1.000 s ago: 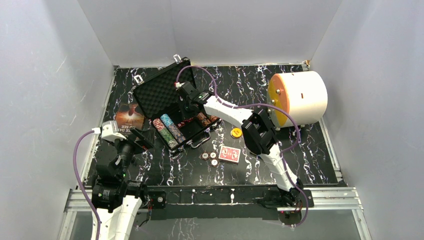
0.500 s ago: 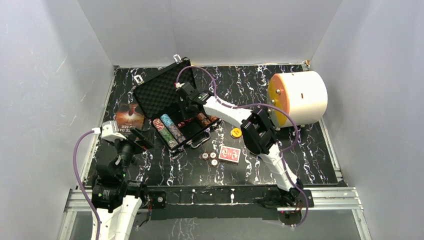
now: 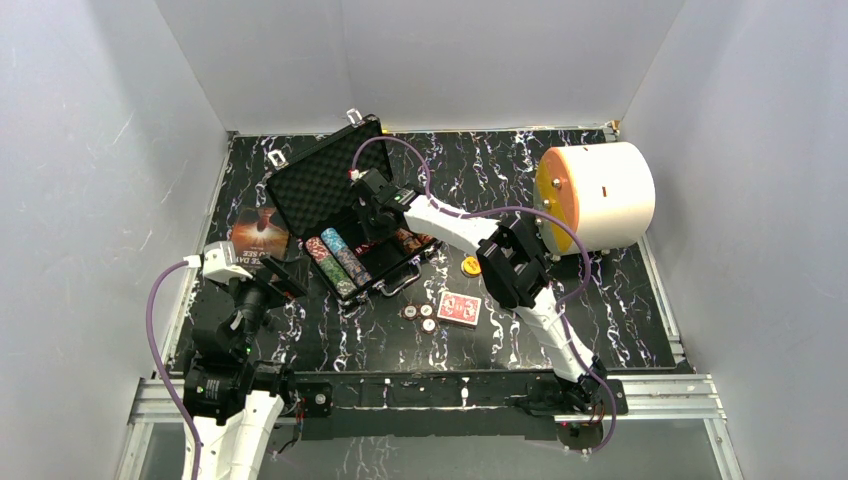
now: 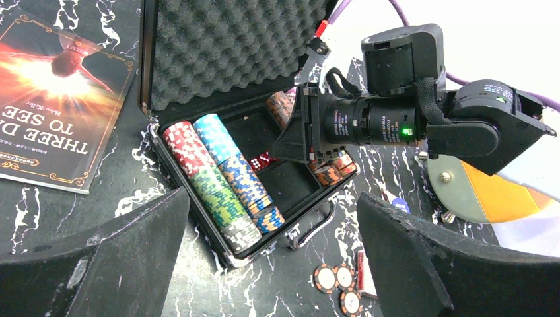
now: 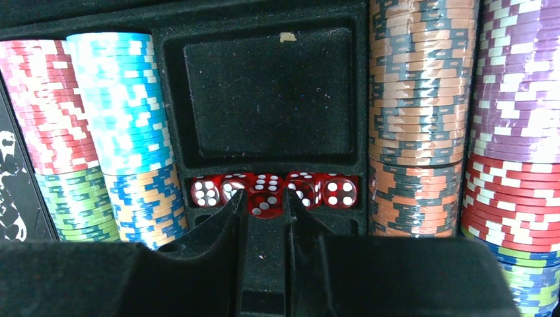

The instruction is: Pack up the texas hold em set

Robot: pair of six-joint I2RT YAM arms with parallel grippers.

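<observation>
Now the right tool (image 5: 264,198) is down inside the case (image 3: 315,185), clenched on a red die (image 5: 266,206) just in front of the dice row (image 5: 300,188) in the case's middle slot, presumably to seat it with them. Chip stacks (image 5: 125,99) fill the case's side channels. Just off the case's front edge a red deck (image 3: 459,307), three loose chips (image 3: 419,316) and a yellow button (image 3: 472,265) lie on the bench (image 3: 620,320), unpacked. The left tool (image 4: 274,264) hangs spread wide and empty near the case's front, likely to avoid crowding.

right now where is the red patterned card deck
In the top view the red patterned card deck lies flat on the black marbled table, outside the open black case, just right of three small round chips.
</observation>
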